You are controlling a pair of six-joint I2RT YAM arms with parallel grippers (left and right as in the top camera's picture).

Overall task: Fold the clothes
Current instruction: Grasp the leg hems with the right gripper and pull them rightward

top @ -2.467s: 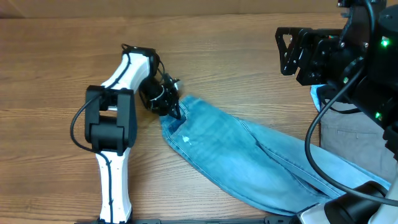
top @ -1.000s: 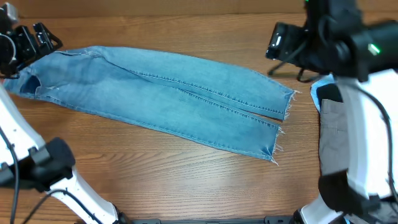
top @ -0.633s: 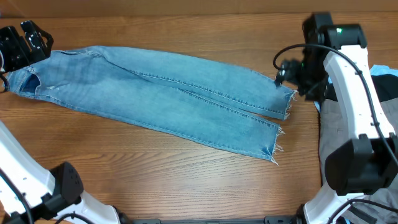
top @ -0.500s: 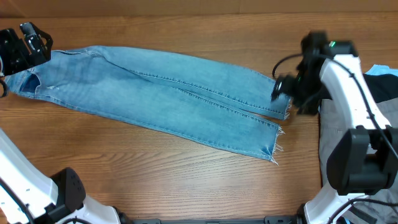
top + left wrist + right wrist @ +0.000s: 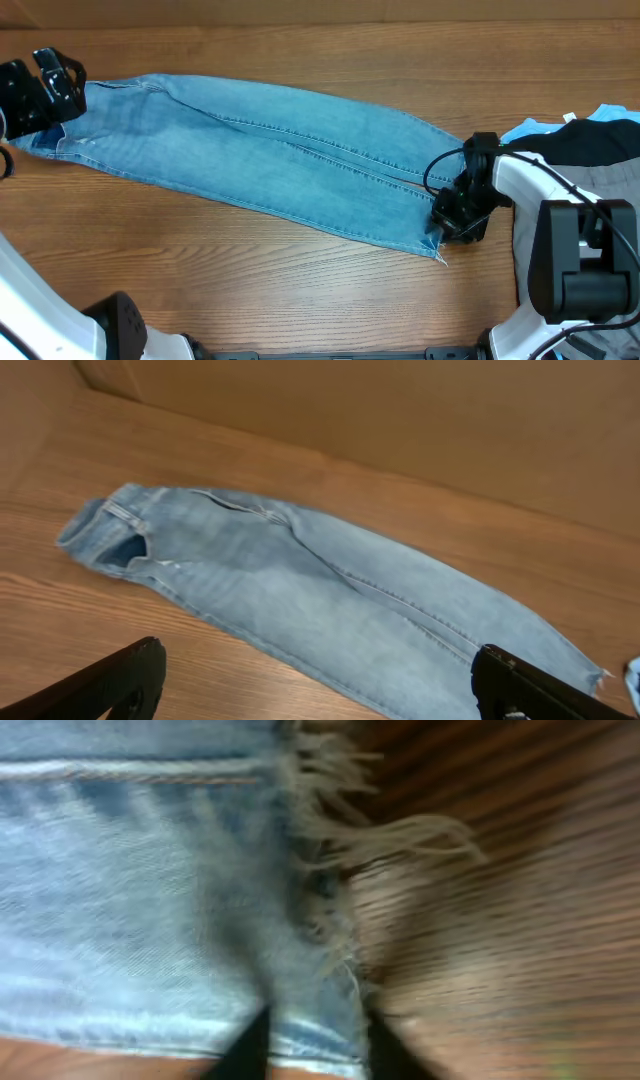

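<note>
Across the wood-grain table (image 5: pixel 250 270), the jeans (image 5: pixel 260 150) lie flat and stretched out, running from the upper left of the overhead frame down to the right of centre. The waistband is at the left end and the frayed hems are at the right. The two legs lie side by side, touching along their stitched inner seam. The tabletop is brown with long horizontal grain. Behind its far edge stands a plain tan board (image 5: pixel 400 420).

The left gripper (image 5: pixel 68 88) sits at the upper left edge of the overhead frame, high above the waistband. Its fingers (image 5: pixel 120 680) are spread wide with nothing between them.

The right gripper (image 5: pixel 440 218) is down at the hem of the lower leg. In the blurred wrist view its dark fingertips (image 5: pixel 245 1045) flank the frayed denim edge. Whether they pinch the cloth I cannot tell.

At the right edge of the overhead frame a black garment (image 5: pixel 600 140) lies over turquoise cloth (image 5: pixel 520 130), with grey trousers (image 5: pixel 625 185) just below
</note>
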